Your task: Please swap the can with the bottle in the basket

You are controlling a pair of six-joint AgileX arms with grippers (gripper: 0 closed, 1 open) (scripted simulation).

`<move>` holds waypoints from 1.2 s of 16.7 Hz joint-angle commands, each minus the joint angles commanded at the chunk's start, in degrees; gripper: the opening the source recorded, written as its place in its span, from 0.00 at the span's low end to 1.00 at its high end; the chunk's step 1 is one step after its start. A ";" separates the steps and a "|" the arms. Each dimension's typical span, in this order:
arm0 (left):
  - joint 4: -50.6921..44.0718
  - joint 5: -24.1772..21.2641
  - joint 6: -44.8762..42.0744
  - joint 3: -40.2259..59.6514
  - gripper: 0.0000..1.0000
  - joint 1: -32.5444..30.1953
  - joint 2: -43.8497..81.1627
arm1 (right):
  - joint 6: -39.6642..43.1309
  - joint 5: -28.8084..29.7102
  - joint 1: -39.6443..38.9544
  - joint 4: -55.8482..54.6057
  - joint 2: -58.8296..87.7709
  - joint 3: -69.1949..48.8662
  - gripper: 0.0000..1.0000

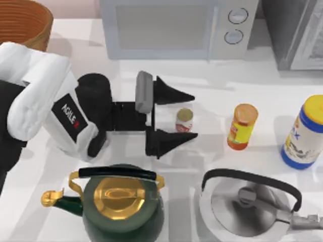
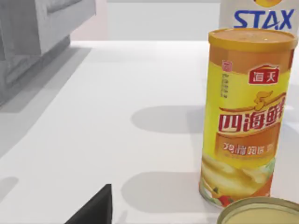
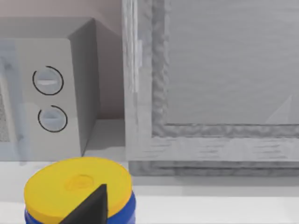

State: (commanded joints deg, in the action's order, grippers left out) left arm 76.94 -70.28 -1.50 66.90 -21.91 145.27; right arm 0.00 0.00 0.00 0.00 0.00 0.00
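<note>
The small white can [image 1: 184, 120] with red markings and a pale gold top stands upright on the table. My left gripper [image 1: 195, 116] is open around it, one black finger on each side with a gap to the can. In the left wrist view the can's top [image 2: 261, 212] sits close to the camera. The orange-yellow bottle [image 1: 242, 126] [image 2: 245, 116] stands upright on the table just right of the can. The wicker basket [image 1: 22, 22] is at the far left corner, partly cut off by the picture's edge. My right gripper [image 3: 91, 207] hangs on the near side of a blue canister.
A blue canister with a yellow lid [image 1: 307, 132] [image 3: 77, 186] stands at the right edge. Along the front are a green kettle [image 1: 121, 204] and a silver kettle [image 1: 250, 204]. A microwave [image 1: 176, 27] and a grey cabinet [image 3: 224, 84] line the back.
</note>
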 joint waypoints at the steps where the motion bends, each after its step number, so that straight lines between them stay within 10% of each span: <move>1: -0.56 0.54 -0.03 -0.37 1.00 0.31 -0.79 | 0.00 0.00 0.00 0.00 0.00 0.00 1.00; 9: -15.41 13.59 -0.11 -11.54 1.00 6.97 -21.91 | 0.00 0.00 0.00 0.00 0.00 0.00 1.00; 20: -48.27 43.19 0.15 -38.94 1.00 18.05 -79.30 | 0.00 0.00 0.00 0.00 0.00 0.00 1.00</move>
State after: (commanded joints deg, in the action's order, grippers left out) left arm 28.67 -27.09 -1.35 27.96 -3.86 65.97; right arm 0.00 0.00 0.00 0.00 0.00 0.00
